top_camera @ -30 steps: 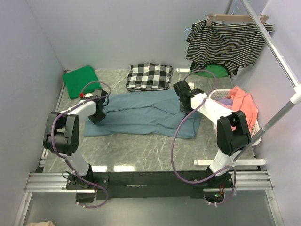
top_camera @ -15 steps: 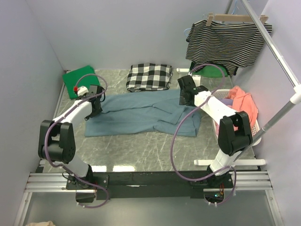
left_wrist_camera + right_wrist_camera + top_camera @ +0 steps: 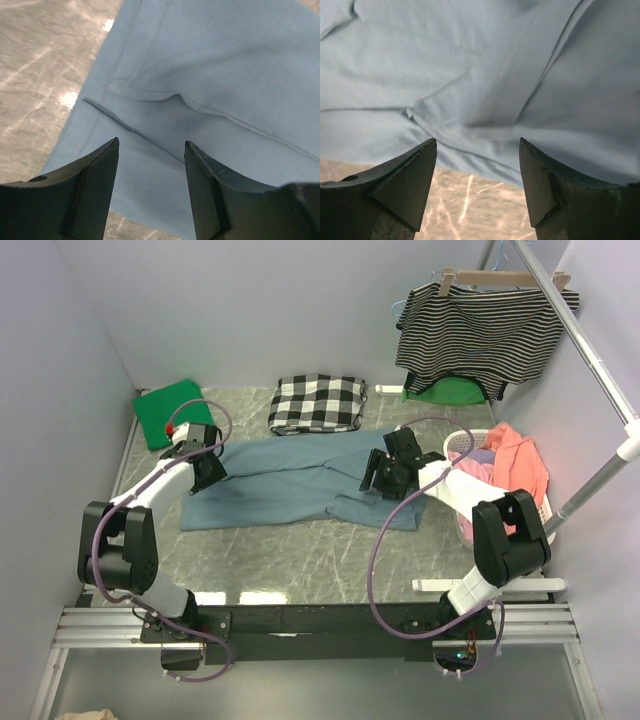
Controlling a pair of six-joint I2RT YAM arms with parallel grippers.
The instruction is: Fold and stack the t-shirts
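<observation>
1. Top view, edges and room: the blue t-shirt (image 3: 300, 485) lies folded into a long strip in the middle of the table (image 3: 300, 560). A wide strip of bare table shows between its near edge and the arm bases. A wall (image 3: 60, 360) is close on the left. On the right stand a white basket (image 3: 458, 444) and a slanted pole (image 3: 590, 370).
2. Top view, counting:
   - There are two arms.
   - There is one blue t-shirt.
   - There is one green t-shirt (image 3: 168, 412), folded, in the far left corner.
   - There is one checked cloth (image 3: 318, 403) just behind the blue t-shirt.
   - There is one striped top (image 3: 480, 330) hanging on the pole.
   - There is one basket with pink cloth (image 3: 520, 465) in it.
3. Top view, what changed: the left gripper (image 3: 205, 475) has risen a little over the shirt's left end. The right gripper (image 3: 378, 480) has come a little nearer and to the left. It now sits over the shirt's right part. The shirt lies in much the same place.
4. Left wrist view: the left gripper (image 3: 151, 145) has its jaws apart, with nothing between them. The blue t-shirt is below it. The shirt's edge runs slanted, and bare table is beside it on the left.
5. Right wrist view: the right gripper (image 3: 477, 142) has its jaws apart too and holds nothing. Wrinkled blue t-shirt fills most of the view. Its edge and a strip of bare table show between the fingers.
</observation>
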